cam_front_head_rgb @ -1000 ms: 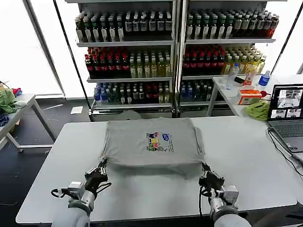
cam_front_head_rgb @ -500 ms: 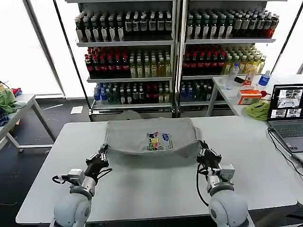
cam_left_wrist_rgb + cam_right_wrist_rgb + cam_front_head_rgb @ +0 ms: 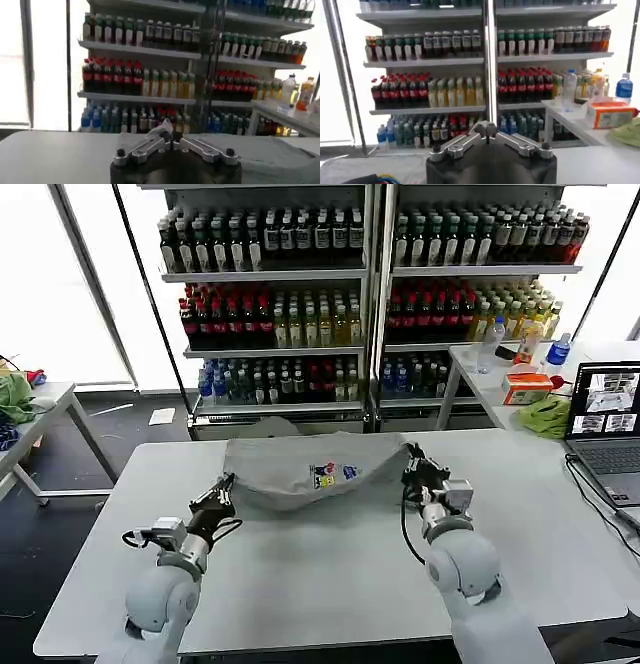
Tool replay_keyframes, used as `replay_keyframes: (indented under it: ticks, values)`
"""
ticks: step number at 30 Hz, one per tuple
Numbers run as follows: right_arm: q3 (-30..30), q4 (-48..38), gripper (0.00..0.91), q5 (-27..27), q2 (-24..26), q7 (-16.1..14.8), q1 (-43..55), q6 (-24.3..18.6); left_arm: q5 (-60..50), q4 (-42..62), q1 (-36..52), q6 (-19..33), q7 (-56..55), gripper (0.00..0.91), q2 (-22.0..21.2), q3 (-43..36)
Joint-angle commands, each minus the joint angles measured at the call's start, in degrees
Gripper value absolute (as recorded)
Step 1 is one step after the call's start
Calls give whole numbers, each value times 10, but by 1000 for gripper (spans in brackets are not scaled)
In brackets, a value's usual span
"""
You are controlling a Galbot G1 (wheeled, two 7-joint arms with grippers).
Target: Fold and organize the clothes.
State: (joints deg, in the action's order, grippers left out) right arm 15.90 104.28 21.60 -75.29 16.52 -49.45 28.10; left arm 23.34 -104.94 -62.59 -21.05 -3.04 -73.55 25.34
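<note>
Grey shirt (image 3: 310,469) lies crosswise, L tool (image 3: 222,490) & R tool (image 3: 414,463) gripping corners.

Shirt (image 3: 310,469) on table (image 3: 330,584) between both pincers; shelves (image 3: 370,294) behind.

Head: high, looking forward and down over table (image 3: 330,584).
Wrists: low, level — both face bottle shelves (image 3: 150,50).

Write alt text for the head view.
Both grippers, left gripper and right gripper, pinch the near corners of a grey shirt lifted over a white table, with drink shelves behind.
</note>
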Motion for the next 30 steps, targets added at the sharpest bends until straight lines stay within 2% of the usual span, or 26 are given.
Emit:
replay_keyframes:
  ticks: [1, 15, 21, 30]
  values:
    - [-8, -84, 0, 2, -13, -4, 55, -2, 5, 84, 64, 1, 3, 0, -2, -15]
    - [-3, -145, 0, 2, -26, -9, 58, 2, 0, 129, 86, -17, -2, 0, 1, -28]
    - [-4, -177, 0, 0, -44, 7, 56, -5, -2, 137, 87, -23, -3, 0, 4, -29]
    - [-6, -201, 0, 1, -58, 14, 75, -9, -8, 149, 99, -24, -4, 0, 6, -36]
